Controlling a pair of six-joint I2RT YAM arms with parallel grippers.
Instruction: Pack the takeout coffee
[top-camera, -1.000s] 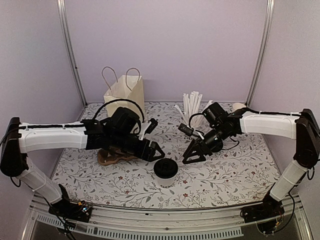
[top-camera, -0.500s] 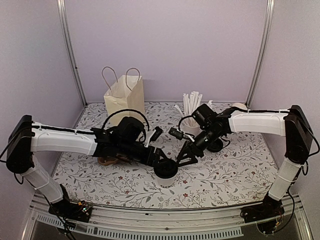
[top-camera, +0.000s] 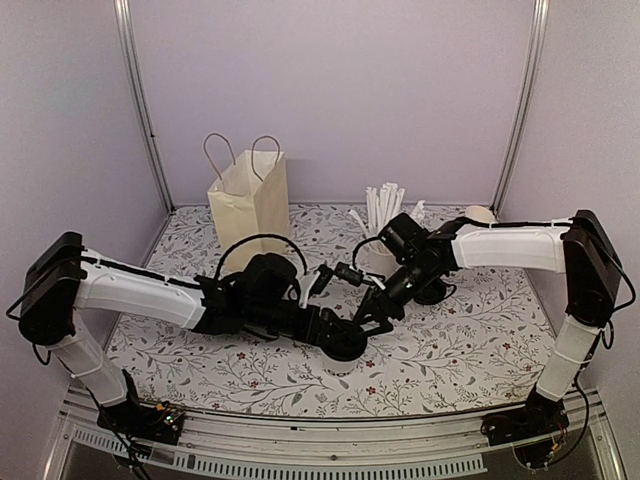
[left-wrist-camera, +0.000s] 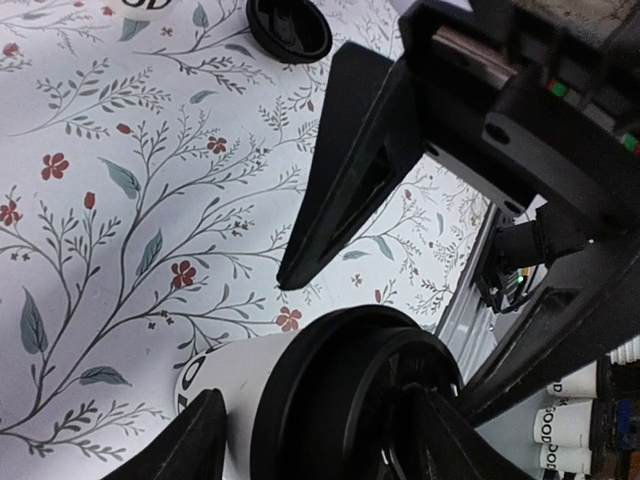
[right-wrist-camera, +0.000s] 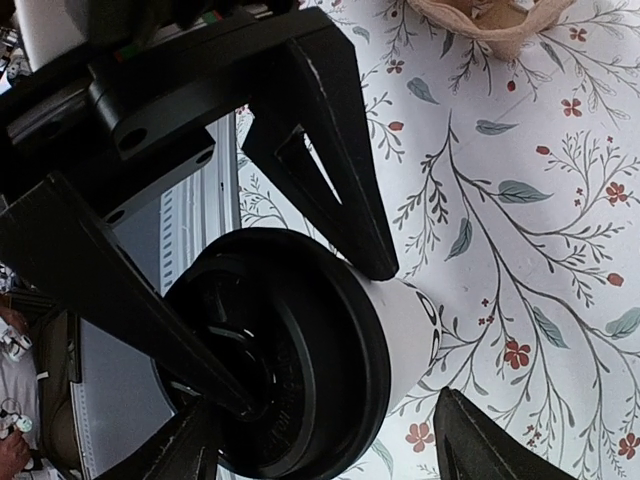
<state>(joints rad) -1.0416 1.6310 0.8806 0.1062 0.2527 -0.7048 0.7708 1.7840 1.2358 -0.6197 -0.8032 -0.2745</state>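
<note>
The takeout coffee (top-camera: 340, 345), a white paper cup with a black lid, stands upright near the table's front middle. In the left wrist view the cup (left-wrist-camera: 240, 385) fills the gap of my left gripper (left-wrist-camera: 320, 400). One finger sits close beside the white wall and the other lies by the lid's far edge; the jaws are open around the cup. My right gripper (right-wrist-camera: 320, 400) also straddles the cup (right-wrist-camera: 410, 325), open, with a visible gap on its right side. In the top view both the left gripper (top-camera: 335, 335) and the right gripper (top-camera: 368, 318) meet over the lid.
A cream paper bag (top-camera: 250, 200) with handles stands open at the back left. A white cup of straws (top-camera: 385, 215) stands at the back right. A spare black lid (left-wrist-camera: 288, 25) lies on the cloth. A tan object (right-wrist-camera: 490, 20) lies behind the left arm.
My left gripper moved right and down until its jaws came around the cup, narrowing as it went. My right gripper swung left and forward, and its fingers now also straddle the cup.
</note>
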